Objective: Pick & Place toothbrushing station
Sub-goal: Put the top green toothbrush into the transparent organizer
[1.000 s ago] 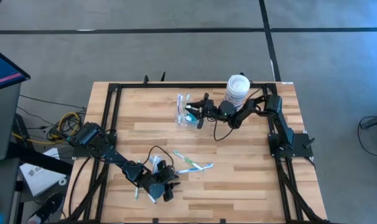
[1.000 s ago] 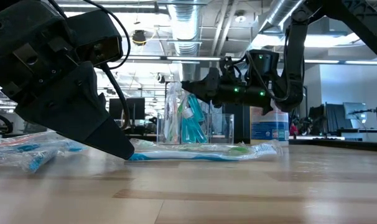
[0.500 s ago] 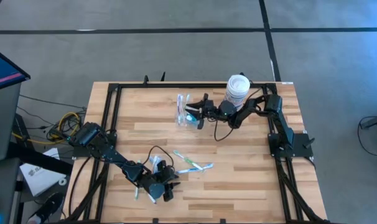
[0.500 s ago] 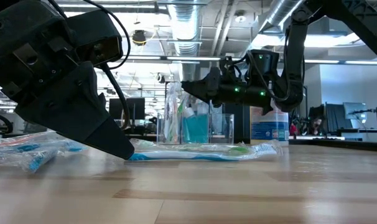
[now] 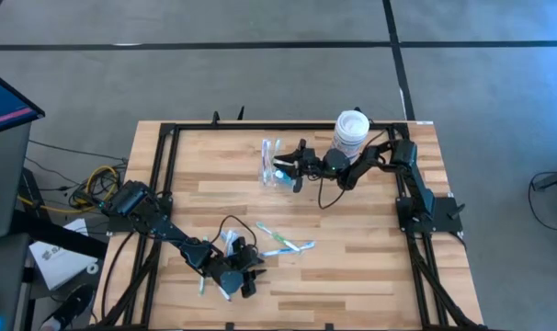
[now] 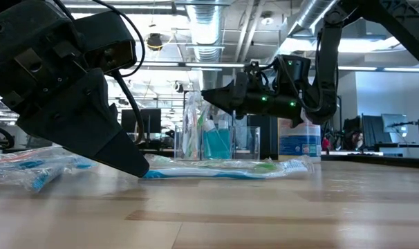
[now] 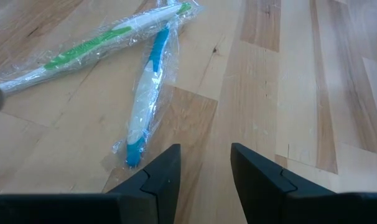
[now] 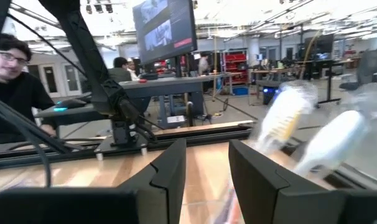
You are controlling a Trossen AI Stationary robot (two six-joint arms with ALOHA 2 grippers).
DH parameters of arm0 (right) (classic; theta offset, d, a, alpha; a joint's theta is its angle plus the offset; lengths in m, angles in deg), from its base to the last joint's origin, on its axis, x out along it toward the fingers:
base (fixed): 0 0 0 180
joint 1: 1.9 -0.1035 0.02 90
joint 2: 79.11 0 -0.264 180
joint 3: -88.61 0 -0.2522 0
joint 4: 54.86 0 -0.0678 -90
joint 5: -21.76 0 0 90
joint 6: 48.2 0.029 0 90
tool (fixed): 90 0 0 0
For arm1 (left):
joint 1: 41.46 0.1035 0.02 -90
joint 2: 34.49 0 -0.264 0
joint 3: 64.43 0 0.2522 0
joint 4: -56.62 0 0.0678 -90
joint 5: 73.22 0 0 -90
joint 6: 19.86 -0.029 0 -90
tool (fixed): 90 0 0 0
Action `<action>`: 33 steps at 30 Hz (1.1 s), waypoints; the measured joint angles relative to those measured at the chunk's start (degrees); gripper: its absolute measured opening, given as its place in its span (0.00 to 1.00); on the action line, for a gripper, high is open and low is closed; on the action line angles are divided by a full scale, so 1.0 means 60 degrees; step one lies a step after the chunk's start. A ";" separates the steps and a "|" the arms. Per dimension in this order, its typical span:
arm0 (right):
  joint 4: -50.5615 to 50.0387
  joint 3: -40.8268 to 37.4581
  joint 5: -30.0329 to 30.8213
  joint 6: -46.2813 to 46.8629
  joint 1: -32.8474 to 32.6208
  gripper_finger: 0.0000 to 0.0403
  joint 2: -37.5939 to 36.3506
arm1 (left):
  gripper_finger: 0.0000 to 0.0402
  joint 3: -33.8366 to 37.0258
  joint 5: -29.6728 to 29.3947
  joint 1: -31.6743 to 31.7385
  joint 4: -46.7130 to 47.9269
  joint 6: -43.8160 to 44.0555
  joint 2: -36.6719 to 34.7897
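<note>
The toothbrushing station (image 5: 272, 171), a small clear plastic organizer, stands on the table at the far middle. Wrapped toothbrushes and a teal item stand upright in it (image 6: 213, 142). My right gripper (image 5: 295, 171) is open and empty, hovering level just right of the organizer's top (image 6: 208, 94). Its wrist view shows wrapped toothbrushes (image 8: 282, 118) close ahead. My left gripper (image 5: 246, 276) is open and low over the table near the front edge. In its wrist view there is bare wood between its fingers (image 7: 206, 180), and two wrapped toothbrushes (image 7: 148, 93) lie just ahead.
A white jar with a blue label (image 5: 350, 134) stands right of the organizer, beside my right arm. Loose wrapped toothbrushes (image 5: 284, 243) lie at the front middle, with more (image 5: 219, 267) by my left gripper. A black frame (image 5: 168, 147) edges the table. People show in the room behind.
In the low view, the teal item in the organizer has gone from leaning to standing upright. Both grippers stay about where they were.
</note>
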 joint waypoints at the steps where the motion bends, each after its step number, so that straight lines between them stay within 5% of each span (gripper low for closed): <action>1: 0.0002 0.0000 -0.0075 0.0070 -0.0022 0.28 0.0000 | 0.34 -0.0001 0.0001 0.0000 0.0000 -0.0001 0.0000; 15: -0.0518 -0.0017 -0.1175 0.0116 -0.0902 0.25 -0.0291 | 0.34 0.0000 -0.0003 0.0000 0.0000 -0.0001 0.0000; 26: -0.7238 -0.0007 -0.1346 -0.0851 -0.1997 0.21 -0.3072 | 0.34 0.0000 -0.0155 0.0000 -0.0040 -0.0023 0.0000; 33: -0.9126 0.0091 -0.0827 -0.0760 -0.2679 0.19 -0.4023 | 0.34 0.0000 -0.0301 0.0000 -0.0043 -0.0038 0.0000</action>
